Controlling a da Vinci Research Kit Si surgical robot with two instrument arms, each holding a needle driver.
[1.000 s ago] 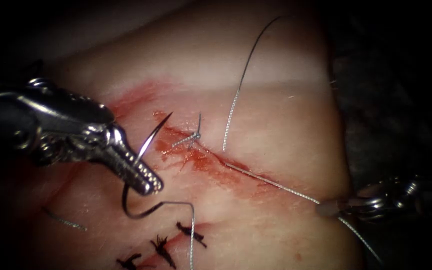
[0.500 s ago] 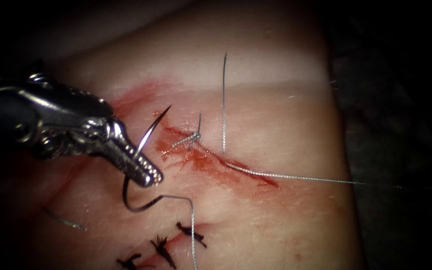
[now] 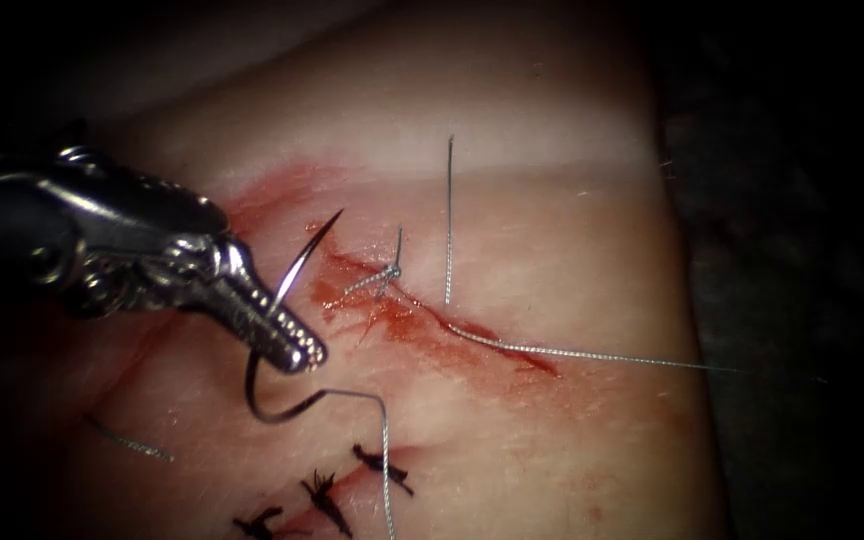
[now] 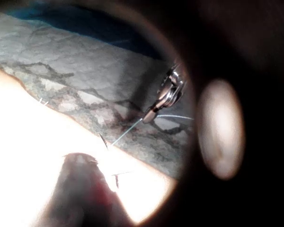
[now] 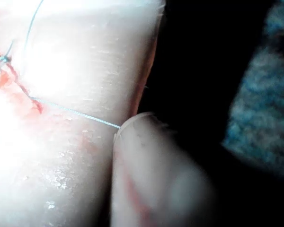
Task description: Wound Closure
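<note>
My left tool [image 3: 297, 350] comes in from the left, its jaws shut on the curved needle [image 3: 299, 268] about mid-curve. The needle is free of the tissue [image 3: 552, 250], left of the cut [image 3: 402, 315], tip pointing up. Thread [image 3: 384, 450] trails down from its tail. A knot [image 3: 392, 271] sits on the cut, with a free tail [image 3: 448, 220] standing up beside it. Another strand [image 3: 592, 354] runs taut from the cut to the right. In the left wrist view my right tool [image 4: 154, 112] holds this thread [image 4: 125, 133] off the tissue's edge; the thread [image 5: 75, 112] reaches its tip [image 5: 123, 130].
Three dark finished stitches [image 3: 382, 468] lie at the bottom. A cut piece of thread [image 3: 127, 440] rests at lower left. Red fluid [image 3: 422, 335] stains the cut. Grey cloth [image 4: 85, 80] lies beyond the tissue's edge.
My right tool drew the thread rightwards and left the endoscope view. The free tail by the knot shortened and straightened. The left tool and needle barely moved.
</note>
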